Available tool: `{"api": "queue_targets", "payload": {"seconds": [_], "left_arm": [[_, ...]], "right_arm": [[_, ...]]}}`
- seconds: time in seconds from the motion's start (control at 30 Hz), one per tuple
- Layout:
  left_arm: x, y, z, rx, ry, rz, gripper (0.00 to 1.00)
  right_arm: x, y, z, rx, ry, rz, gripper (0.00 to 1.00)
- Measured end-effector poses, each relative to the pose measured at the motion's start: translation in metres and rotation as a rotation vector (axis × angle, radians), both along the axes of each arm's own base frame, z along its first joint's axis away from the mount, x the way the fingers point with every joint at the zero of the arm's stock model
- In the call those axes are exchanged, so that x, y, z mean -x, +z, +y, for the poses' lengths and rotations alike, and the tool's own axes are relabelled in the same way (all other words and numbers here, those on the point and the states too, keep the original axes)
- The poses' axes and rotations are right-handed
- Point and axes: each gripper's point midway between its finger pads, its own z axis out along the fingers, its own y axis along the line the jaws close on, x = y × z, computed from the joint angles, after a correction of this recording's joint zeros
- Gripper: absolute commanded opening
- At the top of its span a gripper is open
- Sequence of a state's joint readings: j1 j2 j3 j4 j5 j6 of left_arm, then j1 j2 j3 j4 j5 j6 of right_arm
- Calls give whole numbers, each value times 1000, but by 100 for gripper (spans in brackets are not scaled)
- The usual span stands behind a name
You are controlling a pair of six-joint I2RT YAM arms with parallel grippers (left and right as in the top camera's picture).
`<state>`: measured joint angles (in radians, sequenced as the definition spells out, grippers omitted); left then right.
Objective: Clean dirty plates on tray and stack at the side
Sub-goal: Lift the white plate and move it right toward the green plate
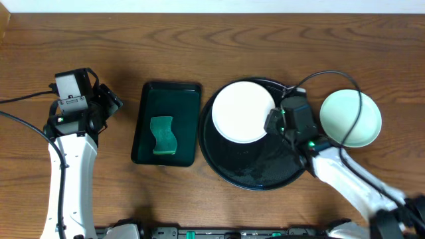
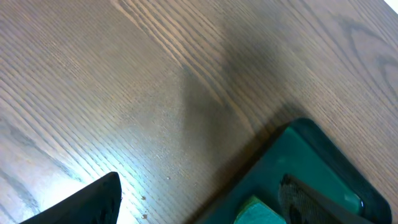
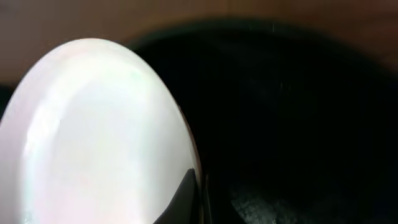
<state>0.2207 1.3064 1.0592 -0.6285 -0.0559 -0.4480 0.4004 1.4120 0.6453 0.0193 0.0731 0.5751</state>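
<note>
The right end effector (image 1: 273, 123) sits over the black tray (image 1: 255, 174), at the right-hand rim of the white plate (image 1: 242, 111). In the right wrist view two dark fingertips show at that rim. The jaws have closed on the plate.

From this end effector the white plate lies directly toward the left edge of the table, held above the far left part of the tray. It is round, so it has no long axis to line up with, and the rim is the only place to grip. A mint-green plate (image 1: 350, 118) stands on the bare table on the opposite side, just beside the tray toward the right edge. Any carry to it would probably run rightward across the tray rim.

The left end effector (image 1: 109, 103) is well apart near the left edge. Its fingers are spread wide and empty over bare wood, beside the green tray (image 1: 147, 126) holding a sponge (image 1: 163, 136). The right arm is plainly the nearer one.
</note>
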Motion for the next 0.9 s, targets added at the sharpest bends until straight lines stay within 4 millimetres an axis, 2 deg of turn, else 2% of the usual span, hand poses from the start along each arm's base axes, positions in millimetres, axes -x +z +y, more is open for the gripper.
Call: {"api": "queue_targets", "payload": {"seconds": [0.17,0.43,0.57,0.77,0.9], "left_arm": [[0,0,0,0,0,0,81],[0,0,0,0,0,0,81],[0,0,0,0,0,0,81],[0,0,0,0,0,0,81],[0,0,0,0,0,0,81]], "right_arm": [[9,40,-12,-8,-42,-74,1],[23,73,-36,23,-119,-142,2],[29,77,-45,48,-149,-145,2],[41,62,-62,135,-191,-70,2],[50,63,-75,207,-225,-22,2]]}}
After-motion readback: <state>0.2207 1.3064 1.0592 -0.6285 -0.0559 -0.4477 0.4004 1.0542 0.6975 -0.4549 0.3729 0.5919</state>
